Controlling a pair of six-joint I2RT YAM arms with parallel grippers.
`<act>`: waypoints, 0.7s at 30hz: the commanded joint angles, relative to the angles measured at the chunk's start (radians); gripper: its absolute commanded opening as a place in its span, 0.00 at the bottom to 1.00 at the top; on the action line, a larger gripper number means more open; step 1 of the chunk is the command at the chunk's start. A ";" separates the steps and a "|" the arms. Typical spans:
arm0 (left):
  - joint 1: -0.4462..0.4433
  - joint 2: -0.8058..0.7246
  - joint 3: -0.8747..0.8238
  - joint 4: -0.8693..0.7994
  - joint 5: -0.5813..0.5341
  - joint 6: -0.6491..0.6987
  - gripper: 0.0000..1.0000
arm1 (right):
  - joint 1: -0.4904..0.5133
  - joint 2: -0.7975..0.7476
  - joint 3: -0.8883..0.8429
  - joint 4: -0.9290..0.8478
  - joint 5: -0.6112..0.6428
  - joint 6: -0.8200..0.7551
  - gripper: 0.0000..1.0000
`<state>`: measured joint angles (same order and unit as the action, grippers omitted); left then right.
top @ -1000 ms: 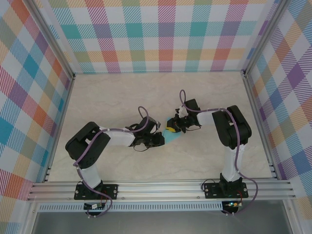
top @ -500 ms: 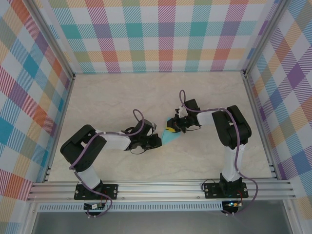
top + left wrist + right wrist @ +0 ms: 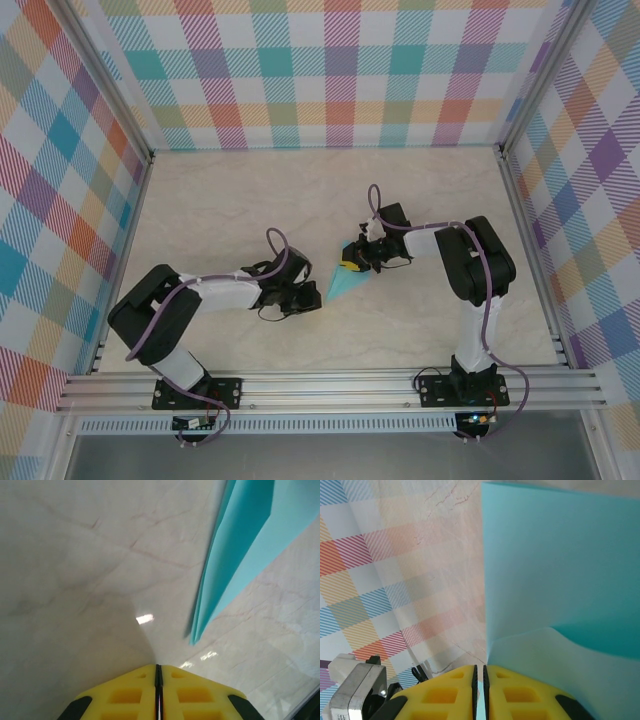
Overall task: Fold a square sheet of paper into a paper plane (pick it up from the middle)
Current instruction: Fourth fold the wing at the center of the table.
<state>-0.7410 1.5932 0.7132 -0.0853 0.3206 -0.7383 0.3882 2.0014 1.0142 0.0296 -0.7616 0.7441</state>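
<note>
The square sheet of paper, light turquoise, is folded into a slim pointed paper plane (image 3: 338, 284). Its tip points toward the near left. My right gripper (image 3: 353, 263) is shut on its wide far end, and a thin strip of turquoise shows between the yellow fingers (image 3: 455, 690). From the right wrist, the layered paper (image 3: 560, 580) spreads out ahead of the right gripper (image 3: 480, 670). My left gripper (image 3: 313, 297) is shut on nothing, just left of the tip and apart from it. From the left wrist, the paper's pointed end (image 3: 235, 565) hangs over the table ahead and to the right of the left gripper (image 3: 158, 668).
The pale marble tabletop (image 3: 250, 200) is bounded by checked walls (image 3: 330, 80) on three sides. An aluminium rail (image 3: 330, 385) runs along the near edge. Both arm bases (image 3: 195, 385) stand on that rail.
My left gripper has drawn back to the left. The pointed tip now stands free. The right gripper has kept its hold and place.
</note>
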 commanded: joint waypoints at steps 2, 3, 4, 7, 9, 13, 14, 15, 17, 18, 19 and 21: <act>0.005 -0.064 0.065 -0.090 0.001 0.034 0.12 | 0.005 0.071 -0.029 -0.075 0.126 -0.012 0.15; 0.005 -0.056 0.091 -0.080 0.007 0.038 0.13 | 0.004 0.070 -0.029 -0.077 0.126 -0.014 0.15; 0.005 -0.041 0.117 -0.064 0.015 0.040 0.13 | 0.004 0.069 -0.031 -0.077 0.127 -0.014 0.15; 0.006 0.032 0.197 -0.001 0.061 0.038 0.13 | 0.005 0.068 -0.031 -0.079 0.126 -0.015 0.15; 0.005 0.085 0.239 0.032 0.070 0.036 0.13 | 0.005 0.069 -0.031 -0.077 0.126 -0.014 0.15; 0.006 0.197 0.320 0.053 0.080 0.039 0.13 | 0.005 0.074 -0.029 -0.070 0.121 -0.009 0.15; 0.007 0.218 0.328 0.057 0.084 0.042 0.13 | 0.005 0.074 -0.030 -0.070 0.122 -0.008 0.15; 0.006 0.239 0.341 0.052 0.079 0.046 0.13 | 0.005 0.073 -0.031 -0.070 0.122 -0.008 0.15; 0.006 0.272 0.352 0.040 0.071 0.052 0.13 | 0.005 0.071 -0.031 -0.069 0.122 -0.006 0.15; 0.006 0.286 0.353 0.033 0.054 0.056 0.12 | 0.005 0.072 -0.030 -0.069 0.122 -0.007 0.15; 0.007 0.294 0.347 0.029 0.044 0.056 0.12 | 0.005 0.072 -0.031 -0.068 0.122 -0.006 0.15; 0.006 0.304 0.332 0.019 0.019 0.057 0.11 | 0.005 0.071 -0.029 -0.068 0.120 -0.003 0.15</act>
<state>-0.7410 1.8874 1.0458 -0.0456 0.3717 -0.7052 0.3882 2.0014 1.0142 0.0296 -0.7624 0.7444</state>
